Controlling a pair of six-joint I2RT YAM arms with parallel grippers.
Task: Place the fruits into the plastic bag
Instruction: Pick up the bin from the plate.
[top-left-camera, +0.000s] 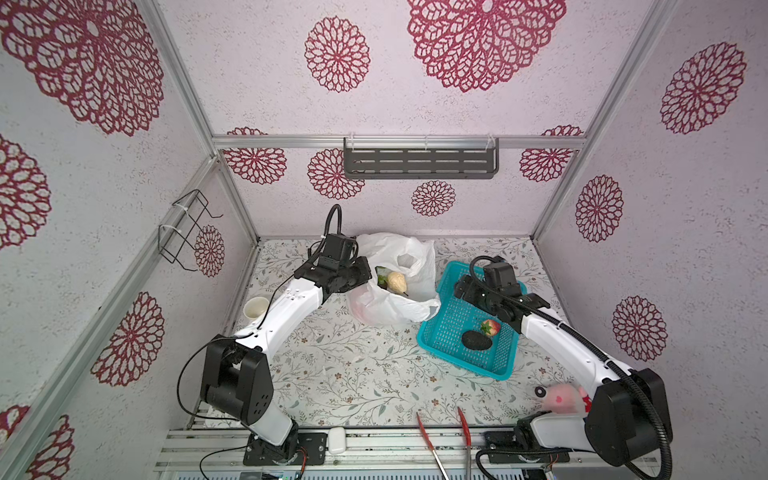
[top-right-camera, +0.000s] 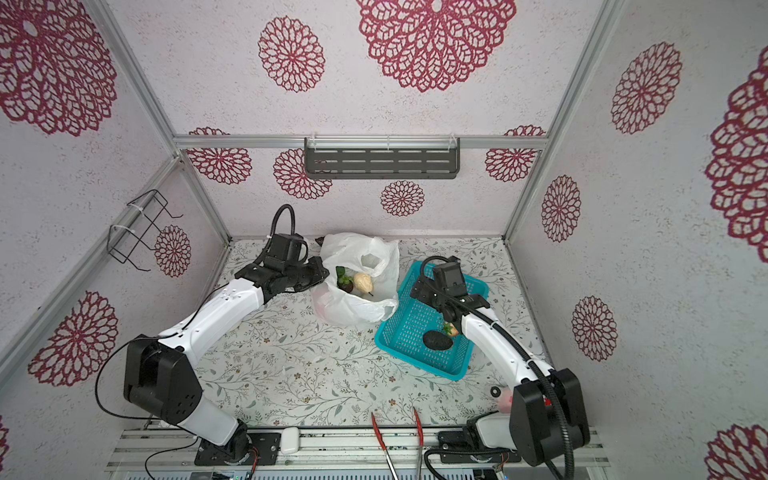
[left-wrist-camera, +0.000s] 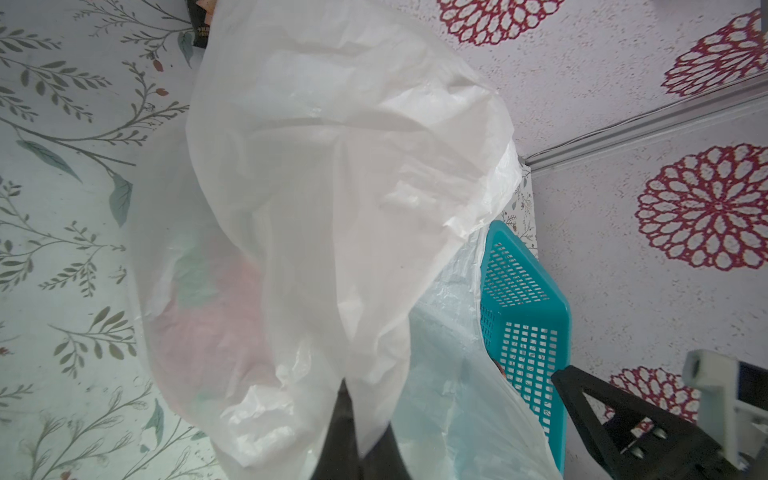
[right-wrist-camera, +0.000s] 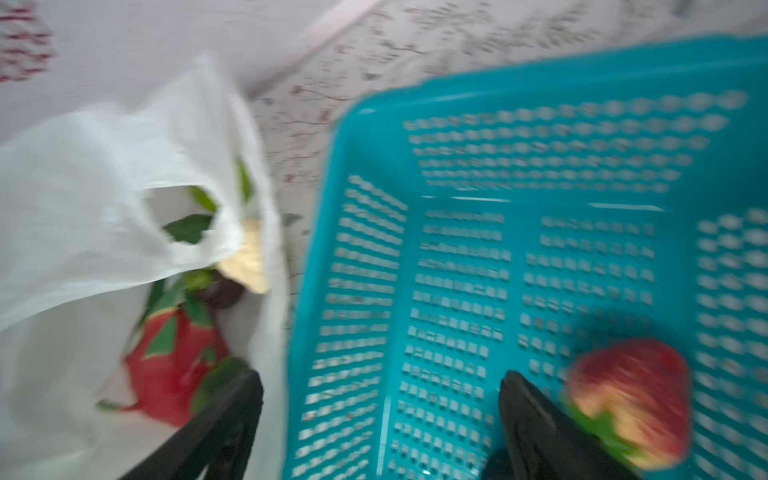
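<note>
Surface (top-left-camera: 340, 374): floral print, carries every item.
Plastic bag (top-left-camera: 390, 311): white, mouth open, just beside the basket.
Basket (top-left-camera: 451, 326): teal, perforated.
Left gripper (top-left-camera: 365, 272): clamped on the bag's rim film.
Right gripper (right-wrist-camera: 380, 384): jaws wide apart, empty, over the basket.
Dragon fruit (right-wrist-camera: 166, 374): red, inside the bag.
Pear (top-left-camera: 396, 281): pale yellow, inside the bag.
Avocado (top-left-camera: 476, 340): dark, on the basket floor.
Strawberry (top-left-camera: 491, 327): in the basket, beside the avocado.

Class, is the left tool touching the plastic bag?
Touching. The left wrist view shows the left tool shut on a fold of the plastic bag.
</note>
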